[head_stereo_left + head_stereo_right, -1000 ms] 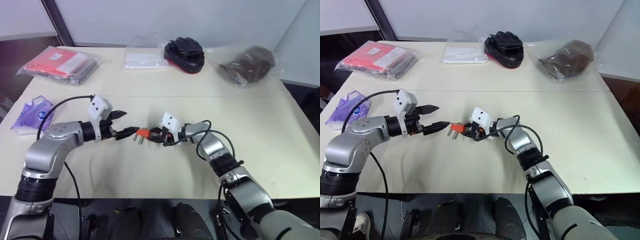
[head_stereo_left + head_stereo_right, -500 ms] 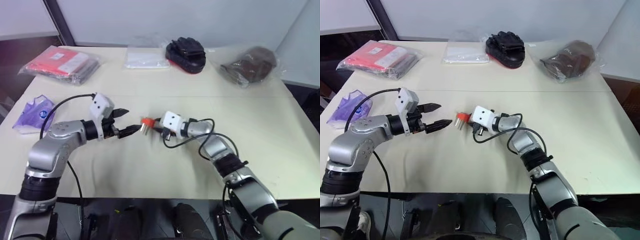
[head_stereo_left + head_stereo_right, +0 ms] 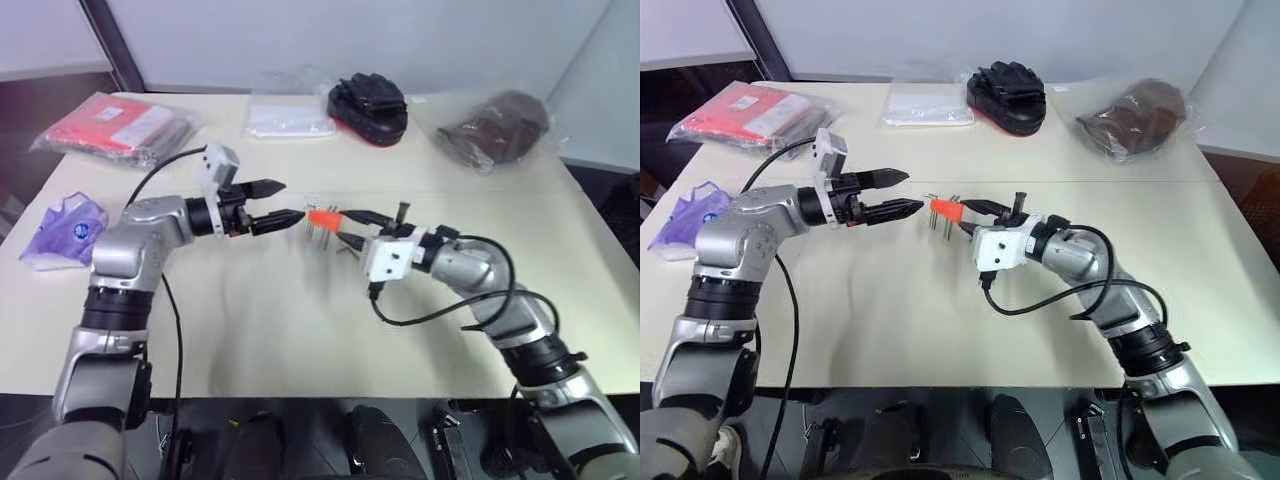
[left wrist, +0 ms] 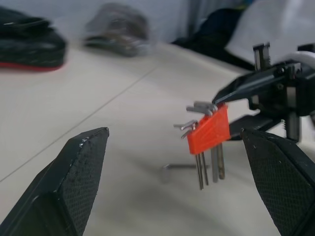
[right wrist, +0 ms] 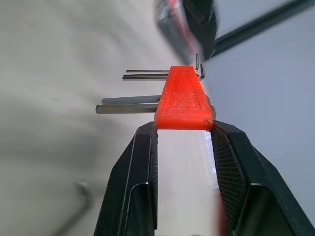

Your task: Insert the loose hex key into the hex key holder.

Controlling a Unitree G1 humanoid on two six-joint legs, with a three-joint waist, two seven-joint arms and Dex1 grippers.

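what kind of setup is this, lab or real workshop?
Likely a lab test bench, not a workshop: a bare cream table against plain partition walls, with bagged sample items staged along its far edge.

The right gripper (image 3: 335,217) is up off the table (image 3: 300,320) now, carrying the hex key holder (image 3: 322,216) with it, where a second ago the orange block sat low by the surface. The wrist has rolled, so the short keys hang downward. The left gripper (image 3: 291,201) has climbed too and swung toward three o'clock, closing on the holder. A thin rod, possibly the loose hex key (image 4: 179,167), lies exposed underneath.
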